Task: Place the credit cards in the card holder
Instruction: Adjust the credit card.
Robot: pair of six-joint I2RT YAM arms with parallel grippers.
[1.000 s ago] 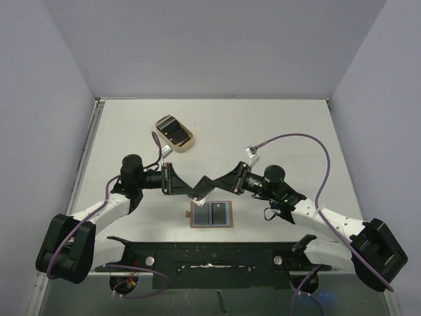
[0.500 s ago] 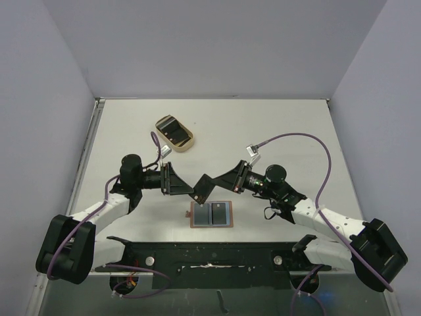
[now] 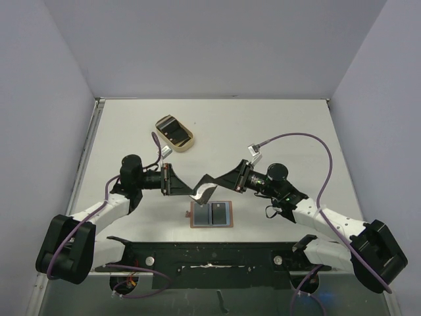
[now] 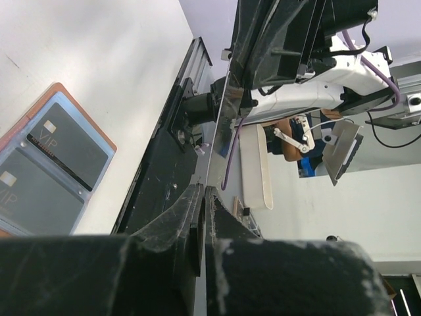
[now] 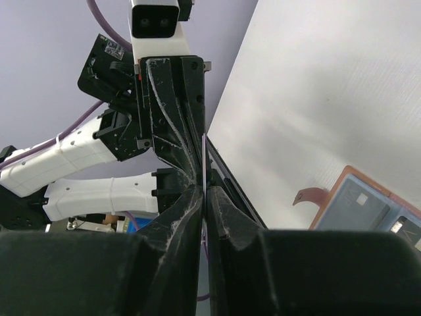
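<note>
Above the brown card holder [image 3: 211,214] pocketing two dark "VIP" cards [image 4: 69,155] at the bench's [image 3: 283,131] near edge, left jaws and right jaws are clenching one dark card [image 3: 203,195].

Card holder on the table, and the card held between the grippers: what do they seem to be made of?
The card holder looks like matte brown leather or an imitation, by its orange-brown rim; its blue-grey pockets seem smooth, maybe plastic. The held card looks like glossy dark plastic: its face mirrors the light.
</note>
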